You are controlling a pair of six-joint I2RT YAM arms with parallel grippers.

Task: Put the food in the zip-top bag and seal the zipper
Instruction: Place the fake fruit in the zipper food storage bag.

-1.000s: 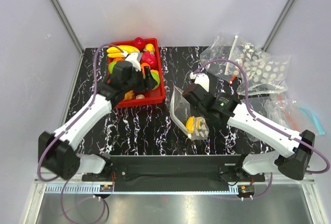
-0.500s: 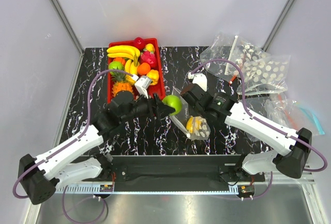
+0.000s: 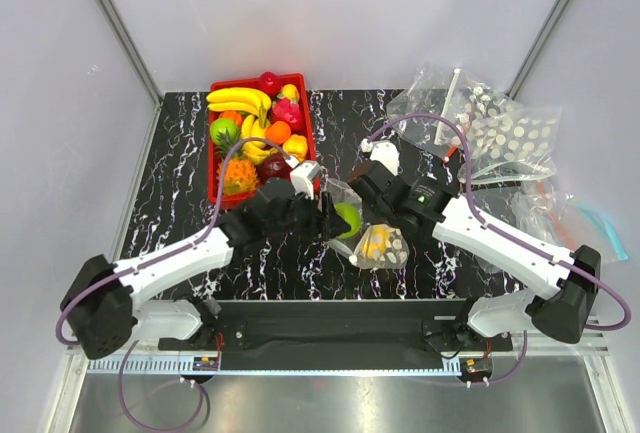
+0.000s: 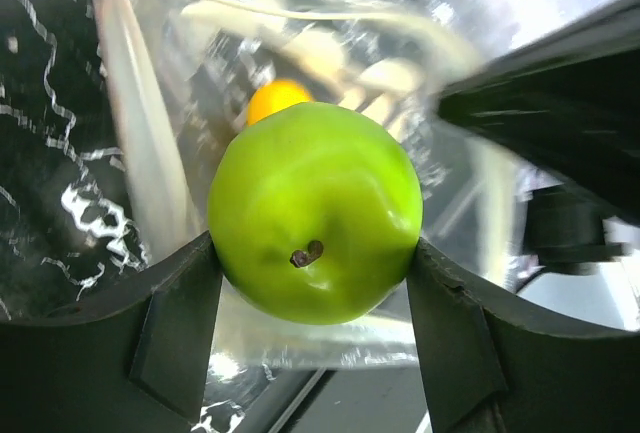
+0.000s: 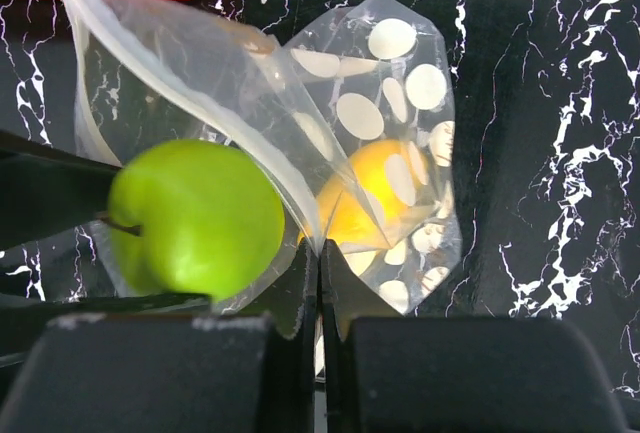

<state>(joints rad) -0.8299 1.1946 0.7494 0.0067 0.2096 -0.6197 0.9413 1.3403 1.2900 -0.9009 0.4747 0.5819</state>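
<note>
— Black marbled tabletop, pale grey walls around it. What's your read from the desk?
— I'm mid-loading. My left gripper is clamped on the green apple, both fingers against its sides, right at the mouth of the zip-top bag.
— And the right?
— My right gripper is pinched tight on the bag's edge, holding the mouth up and open. The smaller yellow fruit sits inside already.
— Next?
— I reckon I push the apple past the zipper, then let go deep enough that it can't roll out. The bananas lie in the red tray at the back left, so they'd follow. Sealing comes last.
— Anything else on the table?
— More clear bags, heaped at the back right.
</note>
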